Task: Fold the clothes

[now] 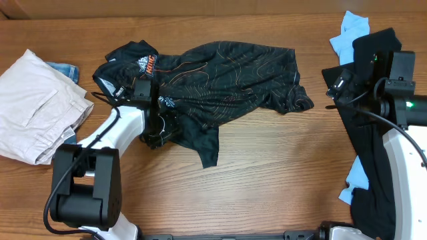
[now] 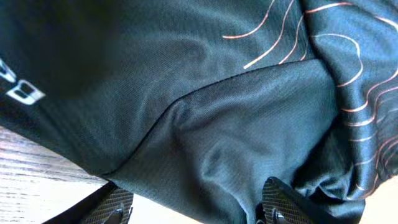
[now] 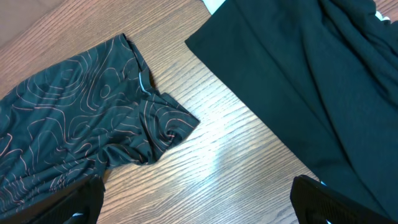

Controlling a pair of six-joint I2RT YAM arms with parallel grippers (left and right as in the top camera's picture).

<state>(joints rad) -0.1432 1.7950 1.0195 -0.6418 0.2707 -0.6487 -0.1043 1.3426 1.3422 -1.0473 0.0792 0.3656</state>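
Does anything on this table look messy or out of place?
The black patterned shirt lies crumpled and askew mid-table, one flap trailing down. At right, a light blue garment pokes from under a dark garment.

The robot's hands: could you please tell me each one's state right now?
Left hand: open against the black shirt, not gripping it.
Right hand: open, holding nothing.

The black jersey shirt carries partial white lettering, of which only "B" is legible; its orange logo is too small to read.
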